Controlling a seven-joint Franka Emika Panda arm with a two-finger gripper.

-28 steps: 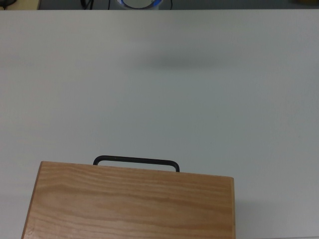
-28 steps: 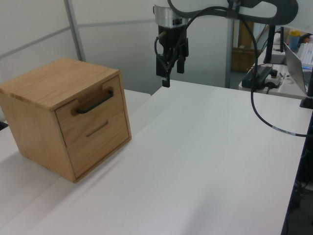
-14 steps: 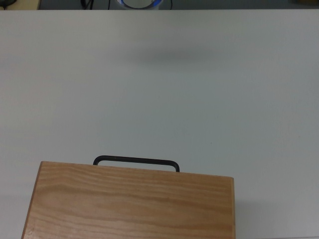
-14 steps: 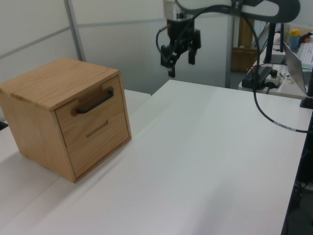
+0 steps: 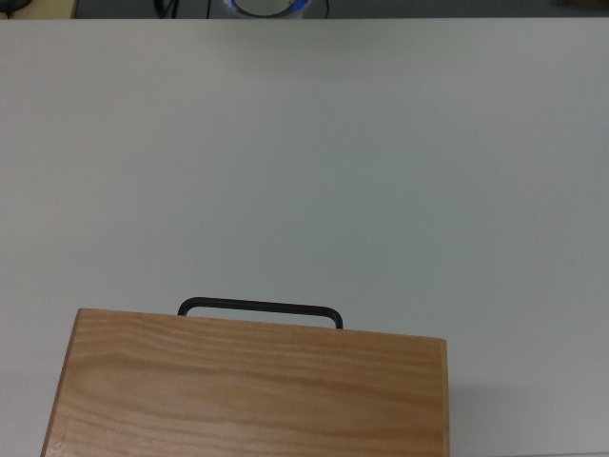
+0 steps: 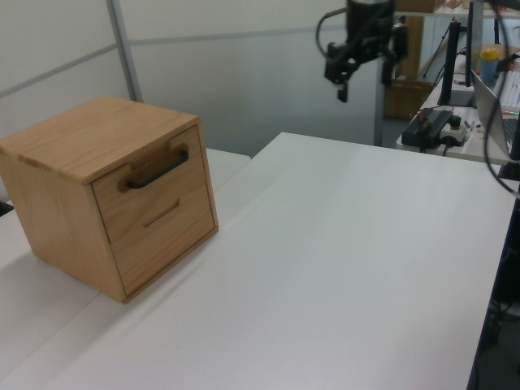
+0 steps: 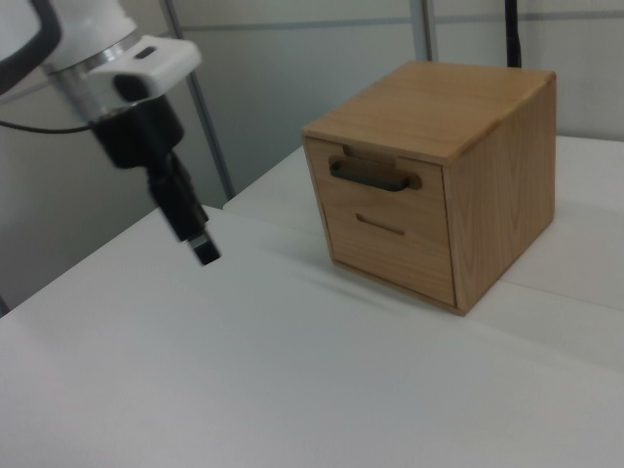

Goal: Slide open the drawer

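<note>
Overhead, top view: cabinet top (image 5: 252, 390) at the bottom edge, black handle (image 5: 259, 308) protruding over the white table (image 5: 314, 162); arm absent. Left view: drawer (image 6: 151, 180) flush and closed in the cabinet; gripper (image 6: 361, 71) high above the table's far end, well apart, fingers spread, empty. Right view: gripper (image 7: 200, 244) hangs at the right view's left, drawer (image 7: 375, 187) closed.

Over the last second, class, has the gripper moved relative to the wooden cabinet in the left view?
Yes. In the left view the gripper has swung up and toward the left view's right, away from the cabinet, which has stayed put; the drawer remains closed.
</note>
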